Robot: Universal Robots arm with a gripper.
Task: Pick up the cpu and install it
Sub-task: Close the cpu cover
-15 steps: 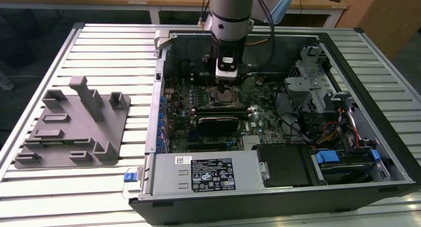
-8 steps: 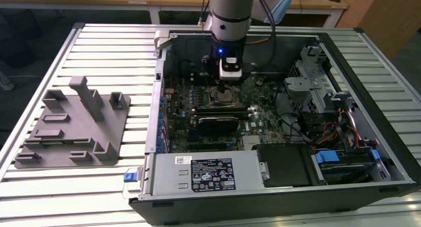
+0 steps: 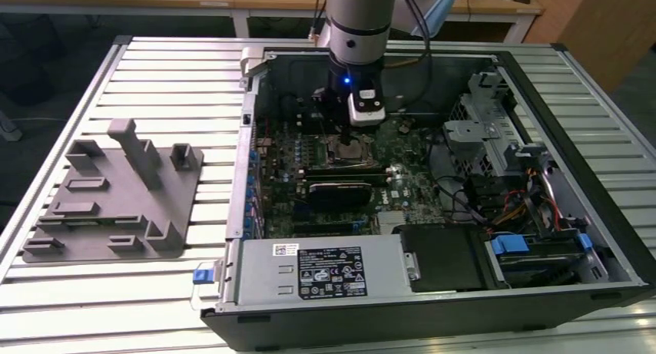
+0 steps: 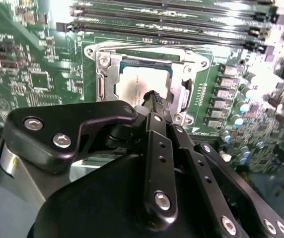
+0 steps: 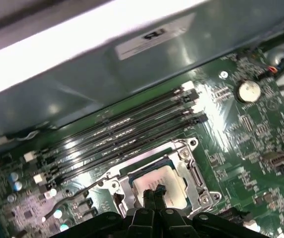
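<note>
My gripper, fingers together, hangs over the cpu; it lies flat in the socket, metal top up, edges parallel.

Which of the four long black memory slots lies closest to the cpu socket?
The slot right beside the socket frame; the other three lie beyond it.
</note>
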